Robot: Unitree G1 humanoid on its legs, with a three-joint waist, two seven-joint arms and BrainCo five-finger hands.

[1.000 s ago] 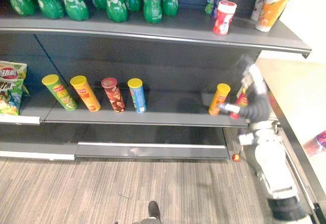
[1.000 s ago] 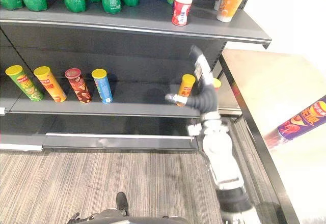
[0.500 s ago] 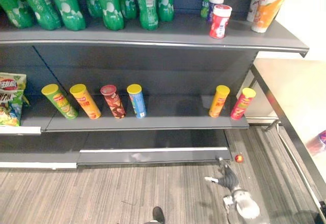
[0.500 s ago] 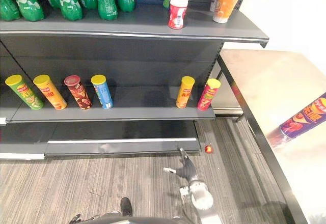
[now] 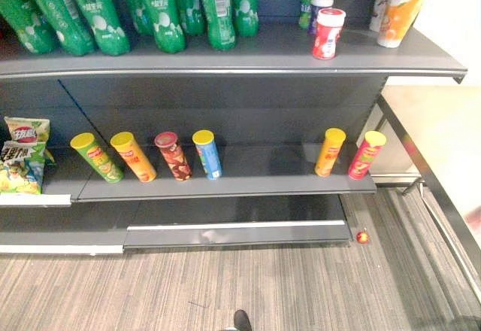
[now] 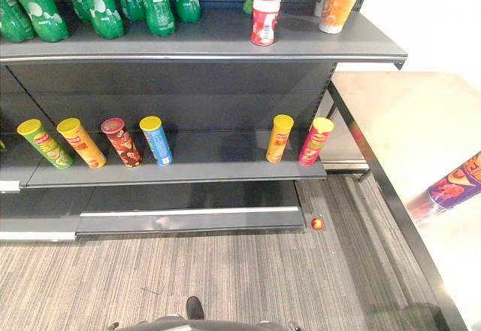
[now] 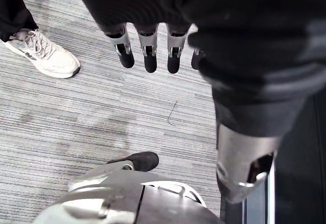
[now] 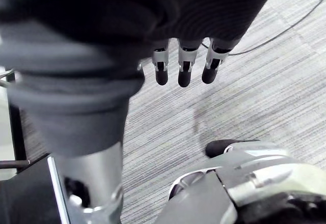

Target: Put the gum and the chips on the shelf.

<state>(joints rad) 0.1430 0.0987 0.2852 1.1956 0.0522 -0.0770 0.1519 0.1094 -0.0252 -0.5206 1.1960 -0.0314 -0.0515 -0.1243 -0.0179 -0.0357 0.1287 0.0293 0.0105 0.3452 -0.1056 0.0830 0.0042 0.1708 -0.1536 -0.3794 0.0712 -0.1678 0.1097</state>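
Observation:
A red-and-white gum bottle (image 5: 328, 34) stands upright on the top shelf (image 5: 248, 56), in front of two smaller gum bottles. On the middle shelf (image 5: 248, 182), near its right end, a pink chips can (image 5: 366, 155) with a yellow lid stands beside an orange chips can (image 5: 329, 152). My left hand (image 7: 149, 56) hangs over the grey floor with straight fingers and nothing in it. My right hand (image 8: 184, 71) hangs the same way, fingers straight and empty.
Green bottles (image 5: 158, 7) and an orange bottle (image 5: 398, 7) fill the top shelf. Several chips cans (image 5: 173, 156) and snack bags (image 5: 21, 162) sit further left. A small red ball (image 5: 363, 237) lies on the floor. A metal table (image 6: 406, 143) carries a purple can (image 6: 455, 184). A person's shoe (image 7: 46, 56) is nearby.
My right arm was at the pink chips can one second ago, then dropped to floor level and out of the eye views. The can now stands free on the shelf.

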